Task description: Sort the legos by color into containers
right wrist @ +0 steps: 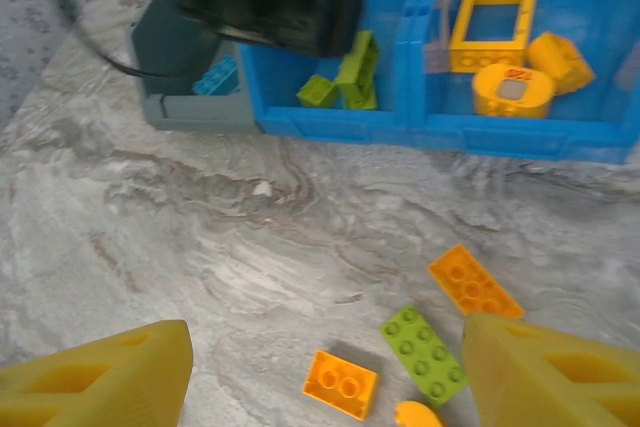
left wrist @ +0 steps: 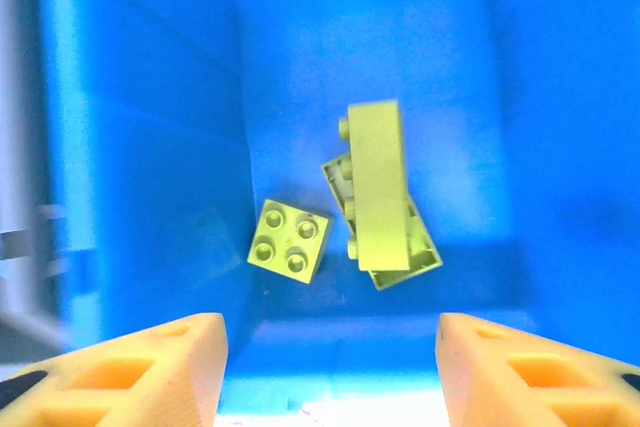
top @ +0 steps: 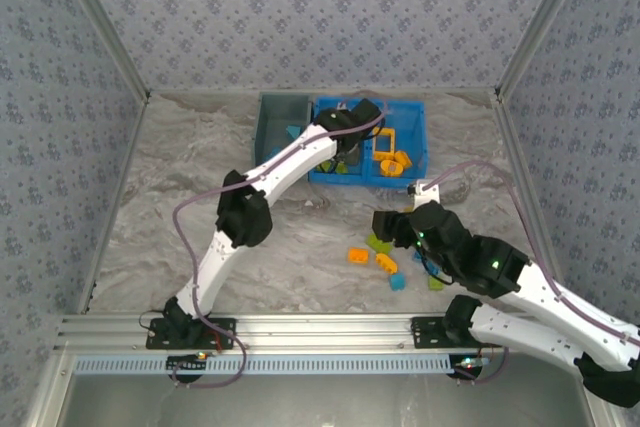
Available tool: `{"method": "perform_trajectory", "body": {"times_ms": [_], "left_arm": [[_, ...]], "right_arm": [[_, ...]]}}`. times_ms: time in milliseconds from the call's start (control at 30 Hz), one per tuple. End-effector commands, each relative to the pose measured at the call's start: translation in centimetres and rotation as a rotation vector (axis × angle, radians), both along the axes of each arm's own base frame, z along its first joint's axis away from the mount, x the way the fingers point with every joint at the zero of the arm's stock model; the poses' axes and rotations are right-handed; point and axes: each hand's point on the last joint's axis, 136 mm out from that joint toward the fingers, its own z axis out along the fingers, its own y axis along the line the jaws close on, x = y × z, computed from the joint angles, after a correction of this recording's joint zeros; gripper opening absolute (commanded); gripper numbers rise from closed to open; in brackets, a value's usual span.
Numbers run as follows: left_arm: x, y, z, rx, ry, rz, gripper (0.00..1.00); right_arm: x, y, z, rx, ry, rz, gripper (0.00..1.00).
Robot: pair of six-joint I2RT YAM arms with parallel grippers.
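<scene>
Right wrist: right gripper (right wrist: 325, 352) spread near the blue bin (right wrist: 330, 125), left gripper (left wrist: 332, 335) spread over it; green brick (right wrist: 424, 351) looks light, hard, slick, so pinch its long sides.

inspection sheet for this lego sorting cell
surface: grey marbled table
job's things: grey bin holds a blue brick; blue bin holds lime bricks left, orange frame right; loose green brick and orange bricks on the table
clutter: nothing seen
grippers: left gripper open and empty over the lime bricks; right gripper open and empty above the loose bricks
cables: purple cable looped along each arm
surroundings: patterned walls, metal rail at the near edge
</scene>
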Motion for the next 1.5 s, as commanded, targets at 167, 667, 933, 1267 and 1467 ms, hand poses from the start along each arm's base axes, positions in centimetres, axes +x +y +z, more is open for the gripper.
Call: {"method": "perform_trajectory", "body": {"times_ms": [167,667,933,1267,1467], "left_arm": [[-6.1,1.4,17.5,-0.245,-0.279,-0.044,0.59],[-23.5,11.9,12.6,-0.702,-0.183,-0.223,0.64],[-26.4,18.1,10.2,-0.764,-0.213,-0.15,0.65],[-26.7,18.0,9.6,-0.764,-0.202,-0.17,0.65],[-26.9,17.5,9.4,-0.773,-0.188,-0.181,0.65]], "right_arm": [[-0.1,-3.2,-2.3,-0.158,0.174,-0.079,0.73],[-2.6,5.1,-14.1,-0.685,0.445,0.462,0.82],[-1.5,5.7,-17.6,-0.993,0.48,0.55,0.86],[-0.7,7.4,-20.8,-1.013,0.563,0.608,0.68],[-0.2,7.4,-21.7,-1.015,0.609,0.583,0.6]]}}
